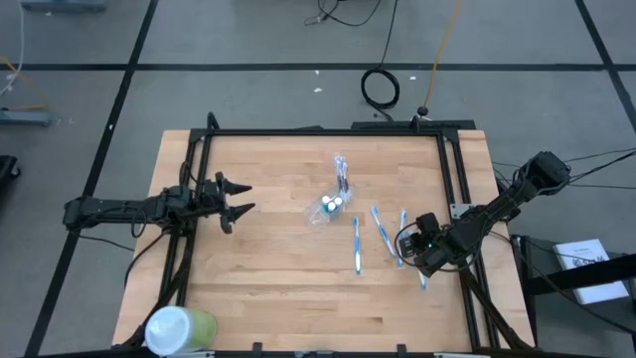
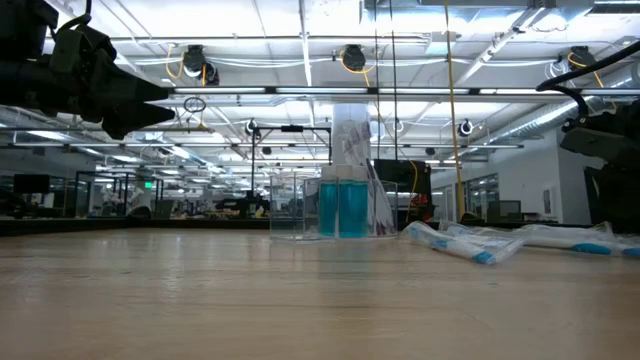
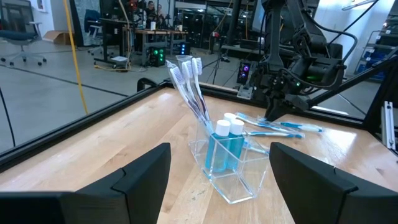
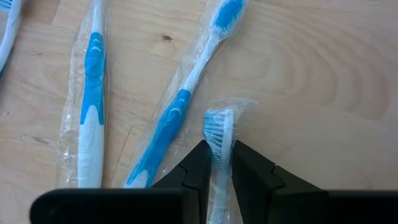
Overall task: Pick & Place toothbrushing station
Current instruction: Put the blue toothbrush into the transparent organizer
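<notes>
The clear plastic cup [image 1: 331, 207] stands mid-table on its base. It holds toothbrushes [image 3: 189, 81] that lean out over its rim and three teal tubes with white caps [image 3: 224, 140]. Right of it, three wrapped blue-and-white toothbrushes [image 1: 358, 244] [image 1: 383, 229] [image 1: 402, 224] lie flat on the wood. My right gripper [image 4: 219, 152] slants down at the table's right side, shut on a further wrapped toothbrush [image 4: 219, 130]. My left gripper [image 1: 238, 199] hovers open and level at the table's left, pointing at the cup. My right gripper pinches the wrapped toothbrush between its two fingers [image 4: 199, 168] at the neck just behind the bristle head [image 4: 219, 146]. The fingers slant down from the table's right side. The head sticks out past the fingertips, close over the wood. The handle is hidden under the gripper.
A larger green cup with a white lid [image 1: 179, 328] lies at the near left corner. A black frame [image 1: 328, 131] runs along the table's far and side edges. Bare wood lies between the left gripper and the clear cup.
</notes>
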Controlling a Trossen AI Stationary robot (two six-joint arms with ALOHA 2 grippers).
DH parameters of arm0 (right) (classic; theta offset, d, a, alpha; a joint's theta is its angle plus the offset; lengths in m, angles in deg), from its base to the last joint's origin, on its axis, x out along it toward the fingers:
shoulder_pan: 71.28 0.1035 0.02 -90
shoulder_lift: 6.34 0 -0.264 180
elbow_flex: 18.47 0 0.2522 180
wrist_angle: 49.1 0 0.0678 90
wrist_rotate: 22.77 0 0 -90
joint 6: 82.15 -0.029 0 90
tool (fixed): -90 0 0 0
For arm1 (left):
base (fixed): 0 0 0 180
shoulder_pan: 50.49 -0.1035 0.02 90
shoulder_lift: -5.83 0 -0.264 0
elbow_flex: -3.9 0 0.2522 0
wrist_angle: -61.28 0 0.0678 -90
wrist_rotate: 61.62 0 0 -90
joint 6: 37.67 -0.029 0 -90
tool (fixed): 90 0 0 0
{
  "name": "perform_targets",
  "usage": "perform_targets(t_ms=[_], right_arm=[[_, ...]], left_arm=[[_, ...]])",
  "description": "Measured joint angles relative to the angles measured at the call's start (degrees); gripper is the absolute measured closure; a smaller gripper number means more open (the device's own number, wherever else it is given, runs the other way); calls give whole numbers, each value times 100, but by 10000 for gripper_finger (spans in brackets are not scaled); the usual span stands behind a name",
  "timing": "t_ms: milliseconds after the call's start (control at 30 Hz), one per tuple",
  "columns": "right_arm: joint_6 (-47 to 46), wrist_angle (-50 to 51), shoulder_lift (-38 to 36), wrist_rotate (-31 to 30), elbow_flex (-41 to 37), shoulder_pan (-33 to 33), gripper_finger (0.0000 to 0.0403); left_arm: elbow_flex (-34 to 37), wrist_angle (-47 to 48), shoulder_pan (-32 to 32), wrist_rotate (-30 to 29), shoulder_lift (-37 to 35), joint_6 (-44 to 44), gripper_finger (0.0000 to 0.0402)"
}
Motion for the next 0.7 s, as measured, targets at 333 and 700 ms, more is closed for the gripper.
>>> perform_targets(t_ms=[333, 700], right_arm=[[284, -385, -61, -151, -9, -2, 354], [1273, -1391, -398, -1045, -4, -2, 354]], left_arm=[[0, 0, 0, 0, -1, 0, 119], [0, 0, 0, 1, -1, 0, 119]])
